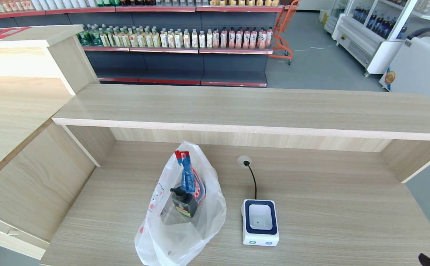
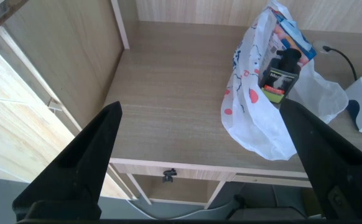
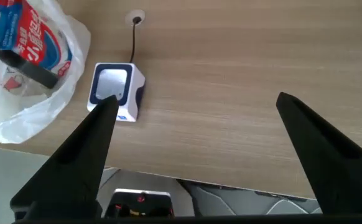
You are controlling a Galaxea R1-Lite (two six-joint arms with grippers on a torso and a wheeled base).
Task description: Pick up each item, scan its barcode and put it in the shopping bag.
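Observation:
A translucent white shopping bag [image 1: 185,221] stands on the wooden counter [image 1: 329,207], left of the barcode scanner [image 1: 260,222]. Inside it a dark pump bottle [image 1: 183,203] and a blue-and-red packet [image 1: 188,173] stand upright. The left wrist view has the shopping bag [image 2: 255,118] with the dark pump bottle [image 2: 280,71] beyond my left gripper [image 2: 206,155], which is open and empty, held back over the counter's near edge. My right gripper [image 3: 196,155] is also open and empty, near the front edge, with the barcode scanner [image 3: 116,90] and the bag [image 3: 25,68] farther off.
A raised wooden ledge [image 1: 251,111] runs along the back of the counter, with side walls at left and right. The scanner's black cable [image 1: 252,181] leads to a grommet hole [image 1: 244,160]. Store shelves with bottles [image 1: 178,37] and freezers [image 1: 384,33] stand beyond.

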